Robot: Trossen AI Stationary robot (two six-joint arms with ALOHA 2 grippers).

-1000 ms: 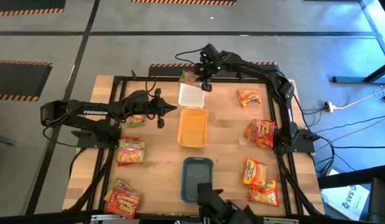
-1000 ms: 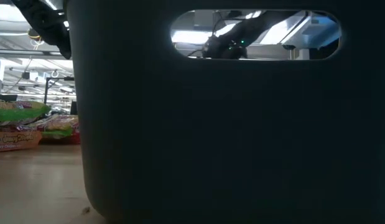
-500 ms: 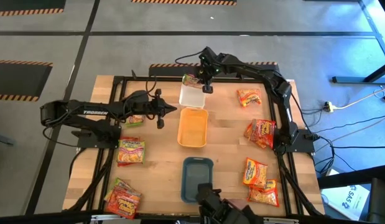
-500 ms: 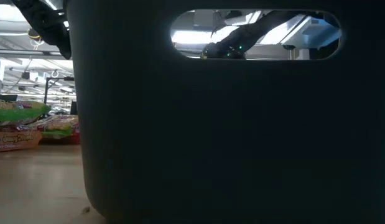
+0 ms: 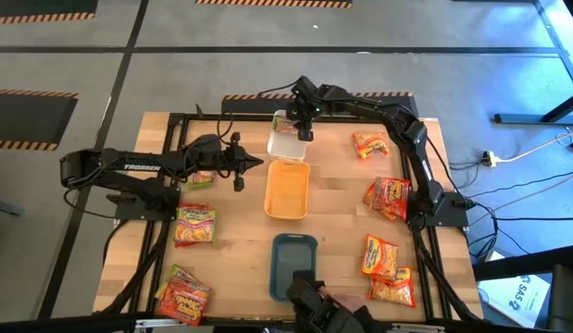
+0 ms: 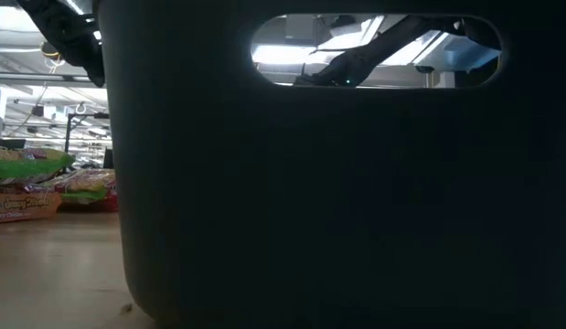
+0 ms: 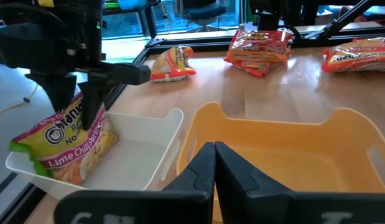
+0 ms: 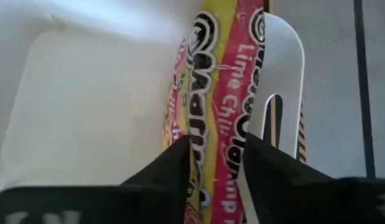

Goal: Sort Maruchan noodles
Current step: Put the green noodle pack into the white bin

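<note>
One lime packet (image 7: 64, 146) entering white tray (image 5: 288, 141), right gripper (image 5: 305, 128) narrowly astride it; other packets (image 5: 386, 196) unsorted

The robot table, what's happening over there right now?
The right gripper is over the white tray at the table's far edge, fingers either side of a lime chili noodle packet leaning against the tray's end wall. The left gripper waits shut beside the orange tray. Other packets lie scattered on the table.

Wooden table (image 5: 337, 185) with trays (image 5: 287, 189), noodle packets (image 5: 388, 196)
</note>
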